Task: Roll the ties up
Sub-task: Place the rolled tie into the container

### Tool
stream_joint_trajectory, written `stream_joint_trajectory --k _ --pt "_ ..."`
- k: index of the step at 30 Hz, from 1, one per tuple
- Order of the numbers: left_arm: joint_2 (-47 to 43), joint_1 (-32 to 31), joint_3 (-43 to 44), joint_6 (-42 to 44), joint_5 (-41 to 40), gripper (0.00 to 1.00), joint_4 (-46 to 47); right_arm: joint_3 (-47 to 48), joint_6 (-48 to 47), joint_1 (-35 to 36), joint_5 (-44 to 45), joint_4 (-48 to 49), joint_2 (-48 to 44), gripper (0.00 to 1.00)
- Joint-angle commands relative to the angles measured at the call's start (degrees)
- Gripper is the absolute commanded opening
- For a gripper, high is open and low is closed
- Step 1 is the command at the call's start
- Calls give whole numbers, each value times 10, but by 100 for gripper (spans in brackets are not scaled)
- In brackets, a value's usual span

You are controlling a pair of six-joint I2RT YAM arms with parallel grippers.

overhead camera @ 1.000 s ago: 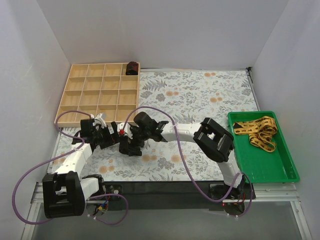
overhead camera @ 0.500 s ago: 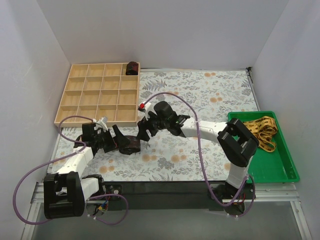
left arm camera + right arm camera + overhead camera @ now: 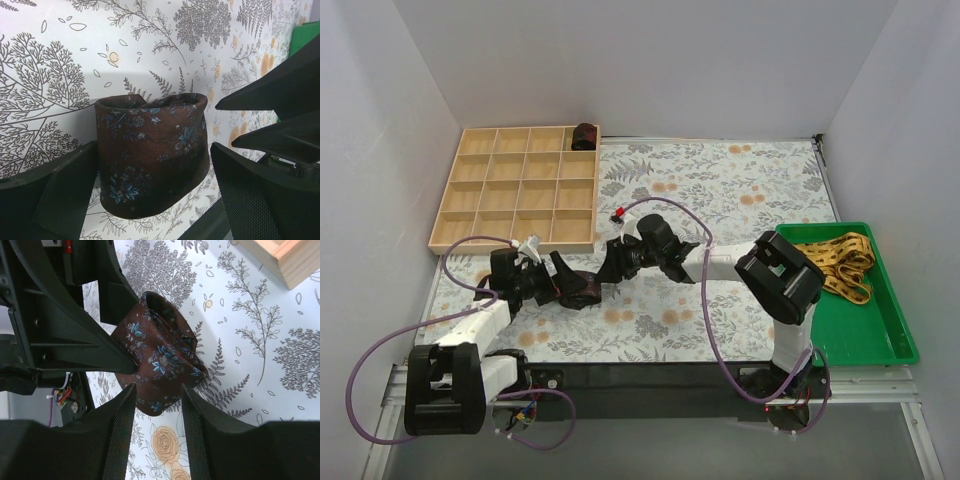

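While both claws crowd one bundle: I judge the rolling of this tie finished; the step in hand looks like a handover or a steadying of the roll before it is stowed
Next move: I would want one claw to have a sure hold before the other lets go; the coil could spring loose if both slacken at once; the likely destination, by my guess, is the wooden divider box (image 3: 515, 195)
Left claw (image 3: 565, 283): spread wide, a finger against each flank of the roll; I read that as a grasp across its width
Right claw (image 3: 158, 395): about half closed, its fingertips on either side of the roll's near edge; whether they pinch the cloth I cannot tell
Rolled tie (image 3: 150, 155): on the floral tabletop (image 3: 740, 190), near the front left, between the two claws; dark maroon with small blue flowers; a squat, slightly squashed coil, open end up
Second roll (image 3: 584, 136): in the far right corner compartment of the divider box
Yellow tie (image 3: 835, 262): unrolled, heaped at the far end of the green tray (image 3: 840, 330); not yet done
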Motion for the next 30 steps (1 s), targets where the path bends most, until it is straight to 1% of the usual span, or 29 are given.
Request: stream_joint_trajectory --k 1,5,6,7,13,16,19,21,26,29,30 --pt "-1 -4 -8 -9 8 84 20 -15 37 -1 -31 68 16 41" --pt "-9 -4 -12 -17 13 83 24 -20 44 0 -47 78 31 36" --pt "-10 -21 -13 -18 15 83 24 -22 49 0 -50 80 36 35" --pt "-10 -23 -13 -19 17 83 24 -24 51 1 -52 88 38 34" --pt "-3 -36 -27 -36 23 83 36 -31 57 5 -58 105 50 32" --pt "-3 -46 -32 -49 23 82 67 -32 58 5 -58 109 55 32" --pt "-1 -54 -33 -55 15 78 80 -33 58 6 -57 110 59 32" --pt "4 -59 -35 -59 10 73 91 -34 59 6 -59 112 62 32" --pt "14 -70 -41 -62 -9 70 109 -35 60 7 -59 114 60 32" --pt "11 -72 -46 -64 -28 64 121 -37 58 7 -60 114 62 32" --pt "10 -73 -49 -65 -33 64 126 -38 58 7 -60 115 61 32"
